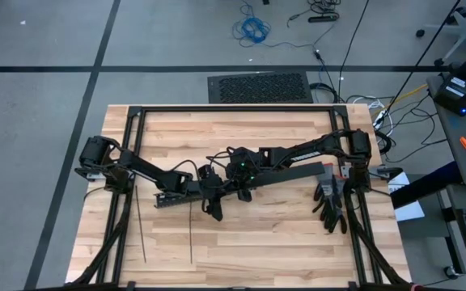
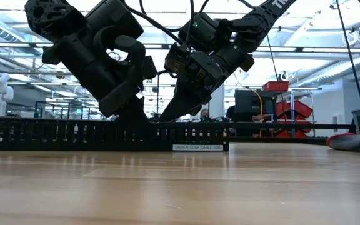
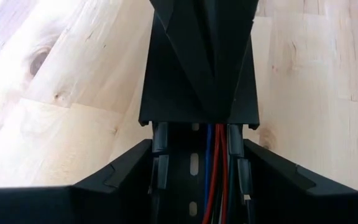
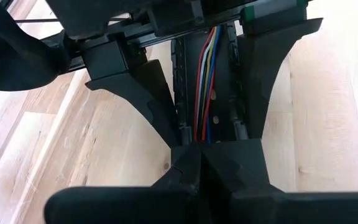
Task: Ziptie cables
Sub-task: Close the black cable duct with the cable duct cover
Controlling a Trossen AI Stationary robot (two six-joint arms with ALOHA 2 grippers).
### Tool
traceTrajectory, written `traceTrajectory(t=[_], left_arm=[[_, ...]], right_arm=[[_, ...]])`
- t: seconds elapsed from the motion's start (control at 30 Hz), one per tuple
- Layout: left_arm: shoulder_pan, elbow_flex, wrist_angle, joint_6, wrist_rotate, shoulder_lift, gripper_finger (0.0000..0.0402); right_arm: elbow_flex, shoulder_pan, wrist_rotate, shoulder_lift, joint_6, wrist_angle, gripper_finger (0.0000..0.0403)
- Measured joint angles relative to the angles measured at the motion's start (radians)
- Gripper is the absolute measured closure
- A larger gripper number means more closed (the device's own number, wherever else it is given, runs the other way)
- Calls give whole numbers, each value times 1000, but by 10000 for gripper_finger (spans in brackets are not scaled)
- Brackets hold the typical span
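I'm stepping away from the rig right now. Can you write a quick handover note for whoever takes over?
Left gripper: open, fingers straddling the black slotted duct at table centre.
Right gripper: shut, tip pressed down over the same duct.
Cables: red, blue, yellow and white wires lying inside the duct channel.
Zipties: two thin strips lying loose on the table, near the left arm.
Done: cables laid in the duct.
Left: no ziptie fitted yet.

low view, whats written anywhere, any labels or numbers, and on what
"UNDER DESK CABLE ..." on a white label on the side of the black slotted duct; the last word is too blurred to read.
White lettering on the upper arm link is cut off at the picture's edge, unreadable.
No other text can be read in any view.
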Motion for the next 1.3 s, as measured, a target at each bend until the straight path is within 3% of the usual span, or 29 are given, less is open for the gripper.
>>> traceTrajectory(t=[0.93, 1.3], left_arm=[[1, 0, 17, -29, -4, 2, 177], [2, 2, 15, -28, -9, 2, 177]], right_arm=[[-4, 12, -12, -40, -16, 49, 402], [-3, 13, -7, -120, -70, -114, 345]])
